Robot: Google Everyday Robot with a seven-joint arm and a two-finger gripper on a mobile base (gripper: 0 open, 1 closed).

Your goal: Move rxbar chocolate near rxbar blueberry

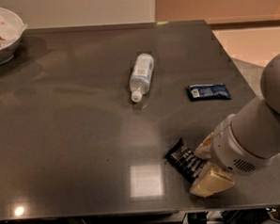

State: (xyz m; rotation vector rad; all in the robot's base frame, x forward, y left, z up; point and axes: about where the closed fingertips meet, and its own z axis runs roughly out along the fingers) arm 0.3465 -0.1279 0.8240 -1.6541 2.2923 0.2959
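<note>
The rxbar chocolate (184, 160), a black-wrapped bar with white lettering, lies slanted on the dark table near the front edge at the right. My gripper (206, 166) is at its right end, with one cream finger above the bar's end and the other below it; that end is hidden behind them. The rxbar blueberry (208, 92), in a dark blue wrapper with a white label, lies flat farther back at the right, well apart from the black bar.
A clear plastic bottle (142, 76) lies on its side in the middle of the table (75, 136). A white bowl (2, 34) with some food stands at the back left corner. The table's front edge runs just below the gripper.
</note>
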